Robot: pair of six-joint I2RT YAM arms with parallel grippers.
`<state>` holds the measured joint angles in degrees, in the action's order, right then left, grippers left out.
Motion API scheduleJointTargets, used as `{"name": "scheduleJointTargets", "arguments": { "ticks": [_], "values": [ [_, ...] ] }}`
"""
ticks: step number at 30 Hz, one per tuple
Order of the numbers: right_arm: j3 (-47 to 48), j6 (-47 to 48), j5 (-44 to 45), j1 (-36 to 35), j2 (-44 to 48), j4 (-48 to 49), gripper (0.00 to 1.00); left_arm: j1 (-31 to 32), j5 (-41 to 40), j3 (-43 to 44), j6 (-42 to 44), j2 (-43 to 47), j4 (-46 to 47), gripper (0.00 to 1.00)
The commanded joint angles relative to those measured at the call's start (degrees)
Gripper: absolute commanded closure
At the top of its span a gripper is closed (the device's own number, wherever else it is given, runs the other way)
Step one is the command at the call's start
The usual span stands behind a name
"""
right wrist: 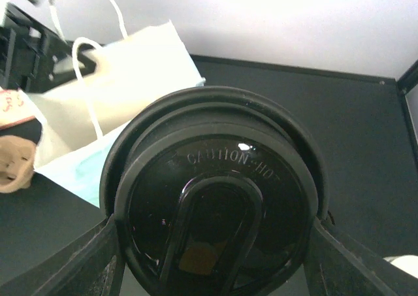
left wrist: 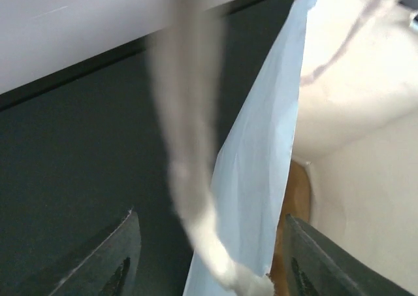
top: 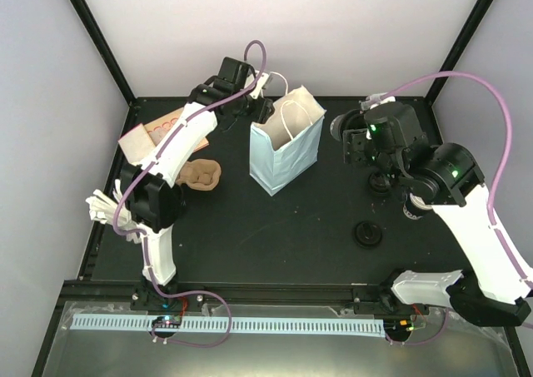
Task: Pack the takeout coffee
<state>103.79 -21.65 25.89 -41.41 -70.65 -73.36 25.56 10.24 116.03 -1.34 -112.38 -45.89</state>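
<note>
Bag (top: 286, 140) — one; left gripper (left wrist: 212, 263) jaws apart astride its rim; right gripper (right wrist: 219, 263) clamps one lidded cup (right wrist: 215, 178).

The left arm (top: 183, 136) stretches far forward from its base, its wrist turned to the right. The left gripper (top: 260, 106) holds its jaws apart, astride a bag edge (left wrist: 255, 178): one finger (left wrist: 121, 260) is outside the bag and the other inside, with neither pressing the paper. The right arm (top: 475, 227) rises from its base and folds forward and left. The right gripper (top: 348, 136) points left, its fingers (right wrist: 98, 263) clamped on either side of a cup (right wrist: 215, 204)
</note>
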Motion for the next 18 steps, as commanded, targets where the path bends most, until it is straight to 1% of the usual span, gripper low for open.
{"name": "scheduleJointTargets", "arguments": {
  "ticks": [1, 3, 4, 6, 7, 8, 13, 18],
  "values": [
    [2.5, 1.8, -0.4, 0.3, 1.4, 4.4, 0.40, -0.2, 1.4, 2.9, 1.5, -0.9, -1.8, 0.44],
    [2.7, 1.9, -0.4, 0.3, 1.2, 4.8, 0.40, -0.3, 1.8, 2.8, 1.6, -0.8, -1.9, 0.54],
    [2.7, 2.0, -0.5, 0.3, 1.1, 4.9, 0.40, -0.3, 2.1, 2.8, 1.9, -0.6, -2.0, 0.62],
    [2.7, 2.0, -0.8, 0.3, 0.9, 5.0, 0.41, -0.2, 3.1, 2.8, 2.8, -0.1, -2.2, 0.87],
    [2.6, 2.1, -0.8, 0.3, 0.8, 5.1, 0.41, -0.2, 3.4, 2.8, 3.1, 0.3, -2.5, 0.96],
    [2.6, 2.3, -0.9, 0.3, 0.7, 5.3, 0.41, -0.2, 3.6, 2.8, 3.2, 0.8, -2.8, 0.98],
    [1.5, 3.5, -1.7, 0.3, 0.9, 6.8, 0.41, -0.1, 5.6, 2.3, 3.6, 4.0, -4.9, 0.98],
    [0.9, 4.3, -4.3, 0.3, 0.7, 7.1, 0.41, 1.0, 6.3, -2.2, 4.6, 8.7, -4.4, 0.98]
  ]
}}
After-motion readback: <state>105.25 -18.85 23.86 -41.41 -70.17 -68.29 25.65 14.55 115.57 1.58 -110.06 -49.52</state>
